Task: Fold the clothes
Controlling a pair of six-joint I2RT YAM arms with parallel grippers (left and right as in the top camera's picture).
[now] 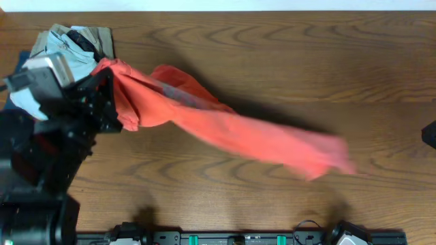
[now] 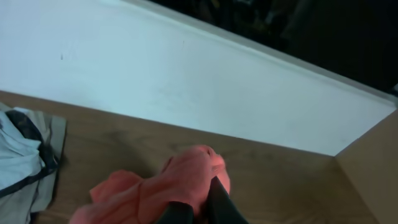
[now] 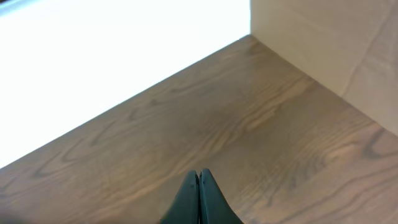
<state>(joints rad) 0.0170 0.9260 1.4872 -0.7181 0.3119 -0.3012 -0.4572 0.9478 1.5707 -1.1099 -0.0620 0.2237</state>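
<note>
The coral-red T-shirt (image 1: 225,126) hangs stretched from the upper left down toward the table's middle right; its far end looks blurred. Its lettering does not show. My left gripper (image 1: 103,76) is shut on a bunched end of the shirt and holds it above the table at the far left. In the left wrist view the dark fingers (image 2: 200,200) pinch the coral cloth (image 2: 186,174). My right gripper (image 3: 199,175) is shut and empty over bare wood. In the overhead view only a dark bit of the right arm (image 1: 430,134) shows at the right edge.
A pile of light blue and tan garments (image 1: 71,42) lies at the back left corner, just behind the left gripper; it also shows in the left wrist view (image 2: 22,158). A white wall (image 2: 186,81) bounds the table's far side. A pale side panel (image 3: 323,43) stands at the right.
</note>
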